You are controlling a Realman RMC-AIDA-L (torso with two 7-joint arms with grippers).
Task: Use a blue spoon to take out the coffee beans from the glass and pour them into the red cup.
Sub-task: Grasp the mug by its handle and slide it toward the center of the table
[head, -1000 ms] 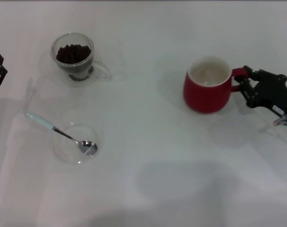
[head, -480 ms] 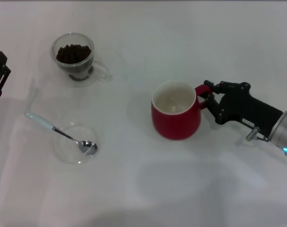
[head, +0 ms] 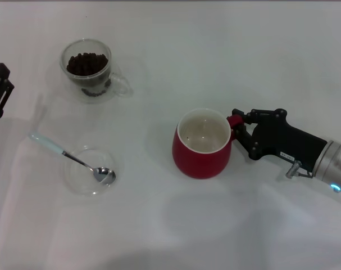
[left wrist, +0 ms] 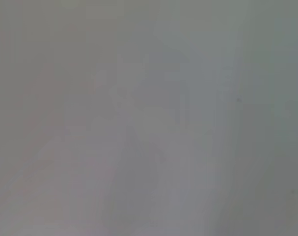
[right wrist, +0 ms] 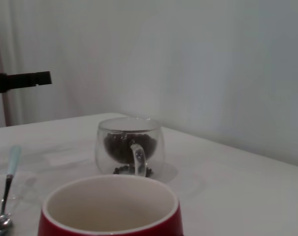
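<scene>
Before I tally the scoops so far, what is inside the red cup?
Nothing shows inside the red cup: the head view gives only its bare white interior, no beans. The right wrist view looks across the rim, so the bottom is hidden there. The right tool grips its handle.

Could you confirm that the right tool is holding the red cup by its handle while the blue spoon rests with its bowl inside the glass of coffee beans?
Not quite. The head view shows the blue spoon resting its bowl in the shallow clear dish, not the glass. The right tool does hold the red cup by its handle.

One rounded deep-red ceramic mug [head: 202,145], one clear double-walled glass cup [head: 90,68] of dark coffee beans [head: 87,63], one pale-blue-handled teaspoon [head: 71,157], one shallow clear round dish [head: 80,178], two black claws [head: 236,127].
</scene>
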